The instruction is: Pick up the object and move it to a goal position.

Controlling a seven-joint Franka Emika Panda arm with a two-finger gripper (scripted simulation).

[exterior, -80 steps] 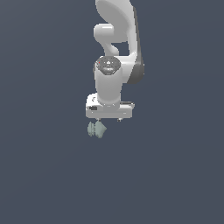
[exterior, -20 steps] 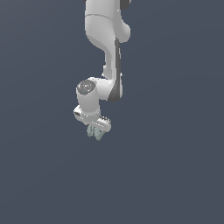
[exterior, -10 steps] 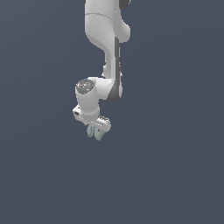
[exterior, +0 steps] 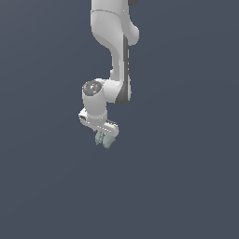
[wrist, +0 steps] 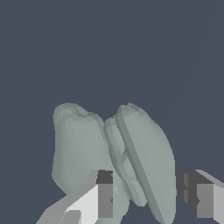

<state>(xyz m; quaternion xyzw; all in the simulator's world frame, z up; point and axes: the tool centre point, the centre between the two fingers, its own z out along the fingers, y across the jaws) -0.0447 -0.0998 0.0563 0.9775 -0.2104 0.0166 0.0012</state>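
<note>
The object is a small pale grey-green lumpy thing hanging just under the white arm's hand in the exterior view. In the wrist view the object shows ribbed lobes that fill the space between the two fingers. My gripper is shut on it, one fingertip pressed against one lobe and the other fingertip at the outer lobe. The object hangs in the air over the plain dark grey ground, touching nothing else.
Only the white arm reaching down from above and the uniform dark grey background are in view.
Since four seconds ago the arm has swung toward the exterior view's left and taken the object in its grip. Over the last second it has barely moved.
</note>
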